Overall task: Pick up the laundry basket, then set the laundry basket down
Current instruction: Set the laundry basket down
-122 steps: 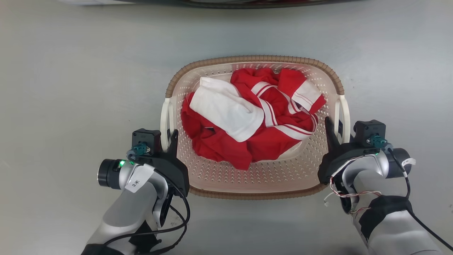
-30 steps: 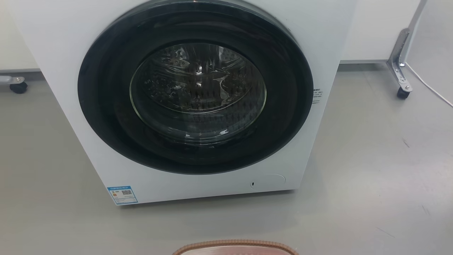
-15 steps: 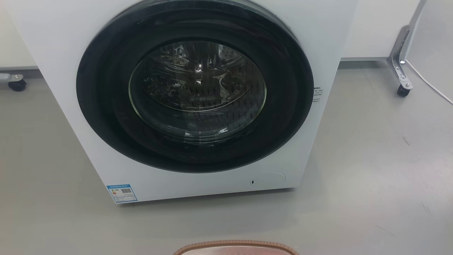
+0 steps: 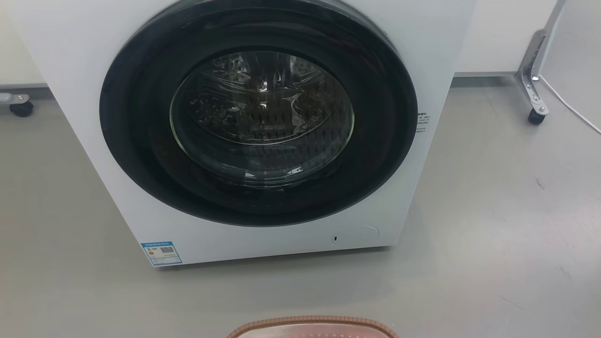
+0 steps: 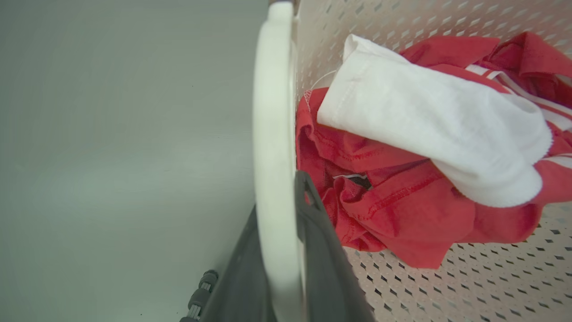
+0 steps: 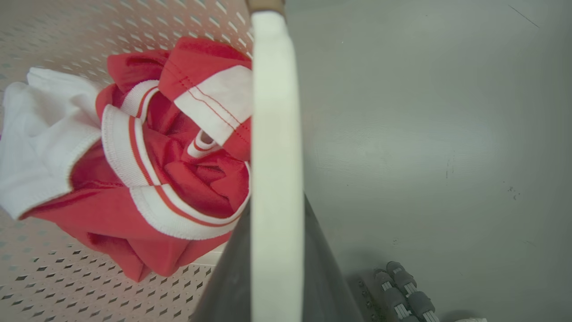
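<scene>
Gripping laundry basket [image 5: 447, 286]: left gripper [image 5: 277, 201], right gripper [image 6: 275, 214] apparently clamped on white handles [image 5: 272, 112]; washer [image 4: 258, 117] ahead.

Grey floor [image 4: 493, 211] (scuffed), white washer [image 4: 258, 131], castor [image 4: 536, 117]

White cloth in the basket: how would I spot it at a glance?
Before the washing machine is a cream basket with a brown rim. Inside, on the red clothes, lies the white cloth: plain, with no stripes.

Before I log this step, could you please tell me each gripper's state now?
Left gripper: closed on a basket handle.
Right gripper: closed on the other handle.
</scene>
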`<state>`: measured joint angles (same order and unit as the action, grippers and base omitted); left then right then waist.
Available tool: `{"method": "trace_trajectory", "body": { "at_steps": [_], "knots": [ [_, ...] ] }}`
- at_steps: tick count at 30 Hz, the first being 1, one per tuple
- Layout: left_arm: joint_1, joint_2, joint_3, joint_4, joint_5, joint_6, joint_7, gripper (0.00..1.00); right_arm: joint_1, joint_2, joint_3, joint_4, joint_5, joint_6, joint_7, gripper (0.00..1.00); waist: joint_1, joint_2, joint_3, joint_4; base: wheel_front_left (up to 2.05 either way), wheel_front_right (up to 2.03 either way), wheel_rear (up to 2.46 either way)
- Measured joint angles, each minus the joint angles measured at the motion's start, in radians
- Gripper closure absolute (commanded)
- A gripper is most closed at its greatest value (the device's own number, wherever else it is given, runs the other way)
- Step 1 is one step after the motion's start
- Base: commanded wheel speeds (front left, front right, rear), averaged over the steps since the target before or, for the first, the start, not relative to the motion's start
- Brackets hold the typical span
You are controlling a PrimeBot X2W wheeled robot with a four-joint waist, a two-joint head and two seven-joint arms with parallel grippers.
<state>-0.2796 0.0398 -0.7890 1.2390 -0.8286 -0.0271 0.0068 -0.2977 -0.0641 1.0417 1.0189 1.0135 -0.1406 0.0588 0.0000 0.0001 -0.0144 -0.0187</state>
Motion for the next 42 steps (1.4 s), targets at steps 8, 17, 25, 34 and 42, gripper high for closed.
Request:
{"method": "trace_trajectory", "body": {
  "at_steps": [8, 17, 25, 34, 42],
  "knots": [
    [-0.008, 0.000, -0.003, -0.001, -0.018, 0.000, 0.000, 1.00, -0.019, 0.000, 0.012, 0.010, 0.008, 0.000, -0.008, 1.00, 0.0000, 0.0000, 0.016, 0.001, 0.00, 0.00, 0.00],
    [-0.131, 0.010, -0.002, -0.012, -0.016, 0.001, -0.001, 1.00, -0.155, 0.000, 0.015, 0.021, 0.007, 0.000, -0.020, 1.00, 0.0000, 0.0000, 0.088, 0.004, 0.00, 0.00, 0.00],
    [-0.261, 0.014, 0.019, -0.032, -0.016, 0.011, -0.010, 1.00, -0.306, -0.001, -0.037, 0.034, 0.019, 0.000, -0.044, 1.00, 0.0001, 0.0000, 0.187, 0.012, 0.00, 0.00, 0.00],
    [-0.355, 0.014, 0.030, -0.048, -0.016, 0.020, -0.014, 1.00, -0.413, -0.003, -0.043, 0.059, 0.017, 0.000, -0.069, 1.00, 0.0002, 0.0001, 0.300, 0.024, 0.00, 0.00, 0.00],
    [-0.428, 0.011, 0.032, -0.053, -0.016, 0.027, -0.014, 1.00, -0.488, -0.003, -0.049, 0.089, 0.013, 0.001, -0.087, 1.00, 0.0003, 0.0001, 0.417, 0.038, 0.00, 0.00, 0.00]
  ]
}}
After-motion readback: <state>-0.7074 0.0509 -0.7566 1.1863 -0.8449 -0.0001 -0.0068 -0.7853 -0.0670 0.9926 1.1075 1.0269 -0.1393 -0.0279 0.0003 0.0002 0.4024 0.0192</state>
